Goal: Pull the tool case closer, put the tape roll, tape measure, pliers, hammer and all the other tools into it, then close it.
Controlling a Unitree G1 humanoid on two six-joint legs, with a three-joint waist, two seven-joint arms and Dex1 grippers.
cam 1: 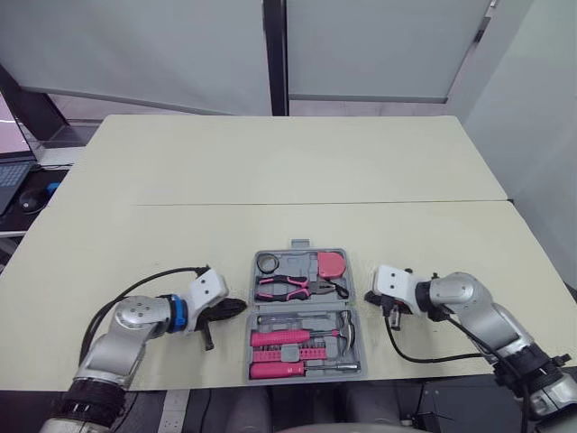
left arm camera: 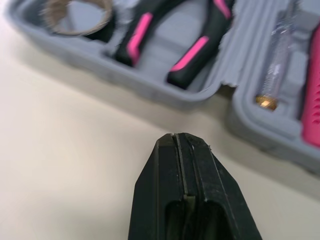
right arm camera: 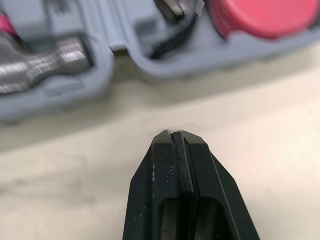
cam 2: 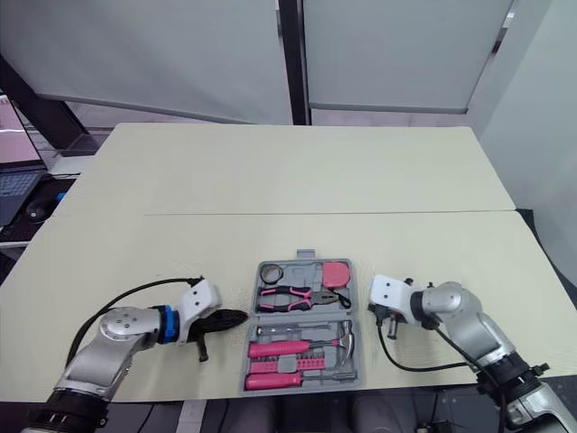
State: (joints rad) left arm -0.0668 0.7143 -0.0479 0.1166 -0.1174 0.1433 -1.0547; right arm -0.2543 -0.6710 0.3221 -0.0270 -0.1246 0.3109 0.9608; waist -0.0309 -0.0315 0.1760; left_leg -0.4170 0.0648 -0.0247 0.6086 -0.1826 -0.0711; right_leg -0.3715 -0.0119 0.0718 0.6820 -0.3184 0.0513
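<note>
The tool case (cam 1: pixel 306 306) lies open and flat at the near edge of the pale worktop (cam 1: pixel 288 171), between the two arms, with its handle on the far side. In its near half sit a hammer (right arm camera: pixel 45 65) with a steel head, a row of small bits (cam 1: pixel 315 348), a pink-handled screwdriver (cam 1: pixel 278 369) along the nearest edge and a clear-handled screwdriver (left arm camera: pixel 277 55) in the long slot by the hinge. In its far half the tape roll (cam 1: pixel 268 262) fills the left corner, the pink and black pliers (cam 1: pixel 287 289) lie across the middle, and the pink tape measure (cam 1: pixel 331 263) sits in the right corner. Any lettering on the tools is too small to read. The left end effector (left arm camera: pixel 175 136) rests low over the worktop just beside the left wall of the case, level with the hinge, its two black fingers pressed together and holding nothing; a strip of bare worktop shows between its tip and the case. The right end effector (right arm camera: pixel 174 134) points at the right wall of the case from the other side, level with the gap between the hammer head and the tape measure, its fingers likewise pressed together and empty, with bare worktop between tip and case. Off the worktop's left edge a laptop (cam 1: pixel 9 176) stands on a lower desk
</note>
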